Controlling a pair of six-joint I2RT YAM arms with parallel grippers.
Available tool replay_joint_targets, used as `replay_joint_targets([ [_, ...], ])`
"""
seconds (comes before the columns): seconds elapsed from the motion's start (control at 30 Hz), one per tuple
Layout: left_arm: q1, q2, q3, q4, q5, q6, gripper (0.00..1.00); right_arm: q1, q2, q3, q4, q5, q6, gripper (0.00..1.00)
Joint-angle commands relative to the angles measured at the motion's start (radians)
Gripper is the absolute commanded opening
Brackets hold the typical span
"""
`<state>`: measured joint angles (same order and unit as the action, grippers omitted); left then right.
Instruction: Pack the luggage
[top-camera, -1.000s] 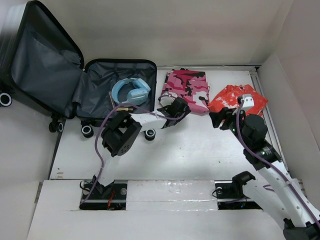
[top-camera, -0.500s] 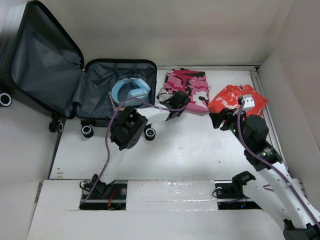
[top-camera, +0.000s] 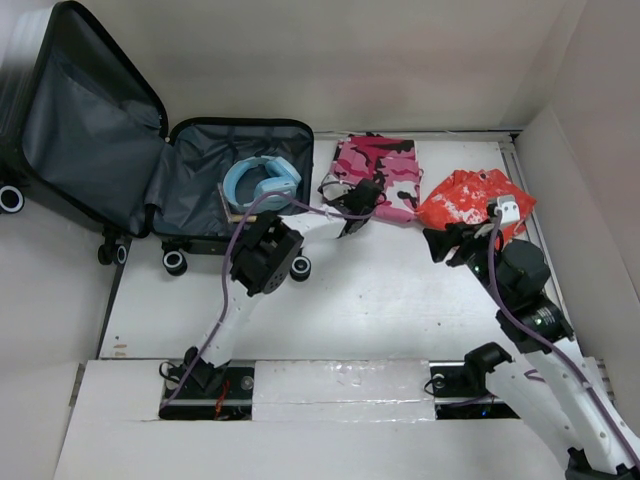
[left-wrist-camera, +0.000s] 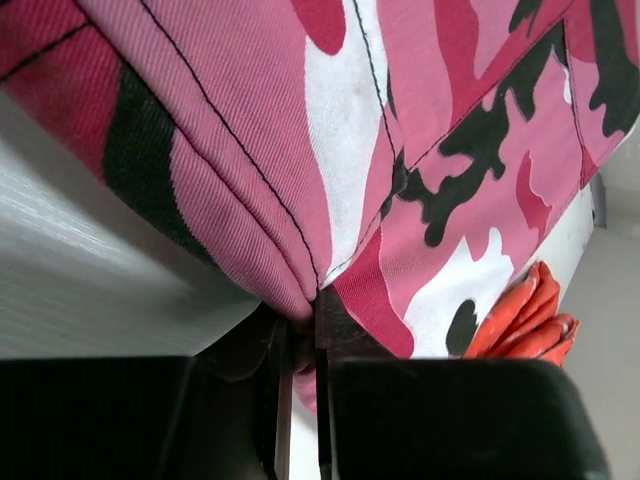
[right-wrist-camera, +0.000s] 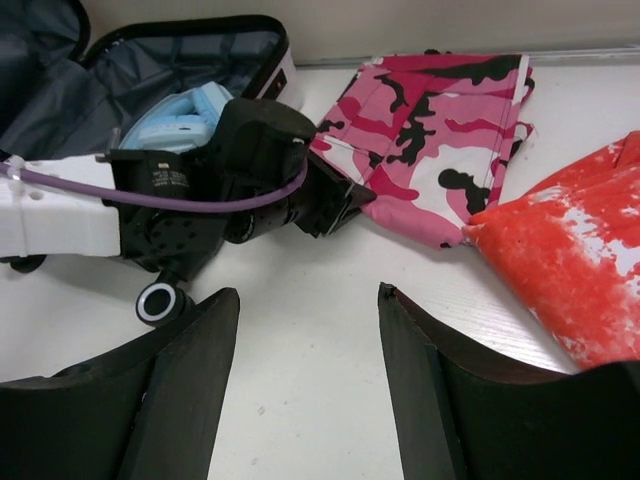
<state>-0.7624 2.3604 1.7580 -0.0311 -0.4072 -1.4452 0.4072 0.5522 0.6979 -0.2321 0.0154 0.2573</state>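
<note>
At the pink camouflage garment (top-camera: 388, 160): your left gripper (top-camera: 357, 196) has moved off the bare table (top-camera: 380, 290) and up to the cloth's near edge over the last second.
Left claw: clenched on a fold of that near hem. The left wrist view shows the fabric drawn into the thin slit between the jaws, which are all but together.
Garment itself: flat on the table beyond the pinch and not yet lifted. It has hardly shifted from a second ago.
Right gripper (right-wrist-camera: 305, 295): released, with its fingers wide apart and nothing between them. It hangs just short of the orange-red garment (top-camera: 470, 195) and has eased back slightly toward its base.
Luggage (top-camera: 195, 190): open at the far left of the table, just beside the pink cloth, with the lid propped up to the left and the dark lining showing. Light blue headphones (top-camera: 262, 182) already lie in the base half.
Meaning for the task: your reach is over and the grasp looks made. I judge the next step is to lift the cloth and carry it left over the near wall into the base half.
Watch: you hold only one edge, so the rest will hang and may drag or catch the wall. The thin pinch could also slip.
</note>
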Motion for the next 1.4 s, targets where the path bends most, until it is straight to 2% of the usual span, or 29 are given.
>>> replay_joint_targets([
  [0.0, 0.028, -0.056, -0.098, 0.029, -0.007, 0.092, 0.00, 0.007, -0.037, 0.052, -0.010, 0.004, -0.015, 0.64],
  [0.17, 0.028, -0.157, -0.088, 0.075, -0.028, 0.339, 0.00, 0.007, -0.037, 0.052, -0.009, -0.005, -0.024, 0.64],
  [0.2, 0.028, -0.205, -0.088, 0.104, -0.009, 0.450, 0.00, 0.007, -0.026, 0.052, -0.009, -0.017, -0.024, 0.64],
  [0.3, 0.064, -0.285, -0.028, 0.105, 0.047, 0.593, 0.00, 0.007, -0.003, 0.061, 0.016, -0.026, -0.024, 0.64],
  [0.33, 0.078, -0.299, -0.005, 0.083, 0.104, 0.688, 0.00, 0.007, -0.003, 0.061, 0.025, -0.026, -0.024, 0.64],
  [0.53, 0.228, -0.323, 0.262, -0.177, 0.251, 0.903, 0.00, 0.007, 0.028, 0.081, 0.034, -0.037, -0.033, 0.64],
  [0.6, 0.285, -0.363, 0.271, -0.214, 0.286, 0.975, 0.00, 0.007, 0.028, 0.101, 0.034, -0.037, -0.033, 0.64],
  [0.67, 0.345, -0.415, 0.227, -0.214, 0.310, 1.012, 0.00, 0.007, 0.037, 0.101, 0.034, -0.037, -0.033, 0.64],
  [0.73, 0.392, -0.450, 0.198, -0.205, 0.407, 1.036, 0.00, 0.007, 0.037, 0.112, 0.048, -0.057, -0.033, 0.64],
  [0.9, 0.508, -0.593, 0.034, -0.129, 0.407, 1.161, 0.00, 0.016, 0.046, 0.103, 0.057, -0.066, -0.033, 0.64],
  [0.97, 0.557, -0.619, -0.009, -0.128, 0.503, 1.171, 0.00, 0.016, 0.037, 0.092, 0.057, -0.075, -0.033, 0.64],
  [1.03, 0.625, -0.651, -0.055, -0.128, 0.536, 1.171, 0.00, 0.016, 0.037, 0.092, 0.057, -0.075, -0.033, 0.64],
  [1.13, 0.716, -0.674, -0.100, -0.128, 0.489, 1.183, 0.00, 0.016, 0.028, 0.083, 0.057, -0.087, -0.033, 0.64],
  [1.23, 0.790, -0.685, -0.132, -0.128, 0.508, 1.183, 0.00, 0.016, 0.019, 0.083, 0.057, -0.088, -0.033, 0.64],
  [1.37, 0.882, -0.653, -0.152, -0.190, 0.437, 1.237, 0.00, 0.016, 0.008, 0.074, 0.057, -0.088, -0.033, 0.64],
])
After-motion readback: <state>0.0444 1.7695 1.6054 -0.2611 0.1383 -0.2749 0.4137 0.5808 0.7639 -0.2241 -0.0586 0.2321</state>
